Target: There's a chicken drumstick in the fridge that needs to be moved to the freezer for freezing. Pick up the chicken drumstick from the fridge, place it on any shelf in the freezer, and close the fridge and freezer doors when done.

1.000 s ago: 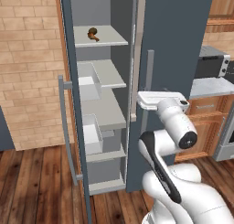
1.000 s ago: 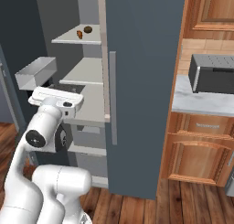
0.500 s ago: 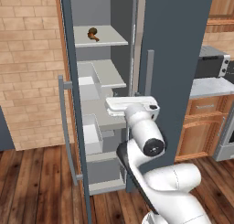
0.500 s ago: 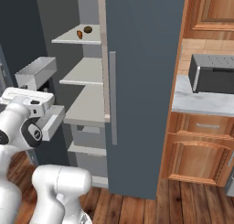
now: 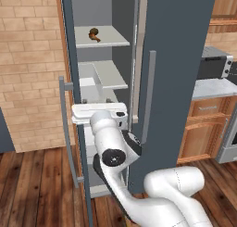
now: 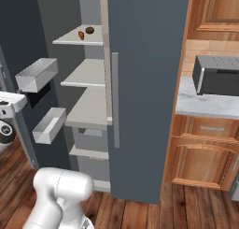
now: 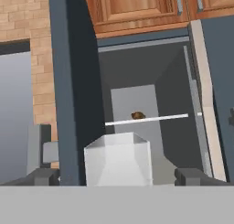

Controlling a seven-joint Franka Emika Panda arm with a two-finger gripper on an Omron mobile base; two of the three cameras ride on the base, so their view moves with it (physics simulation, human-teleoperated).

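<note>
Freezer door open, fridge door shut. Top freezer shelf carries the chicken drumstick, beside a dark brown lump. Hand well below that shelf, jaws spread wide, empty. Drumstick looks light, rigid, probably slick; best pinched across the bulbous end, not the thin stick.

Top freezer shelf (light grey) bearing drumstick, brown lump.
</note>
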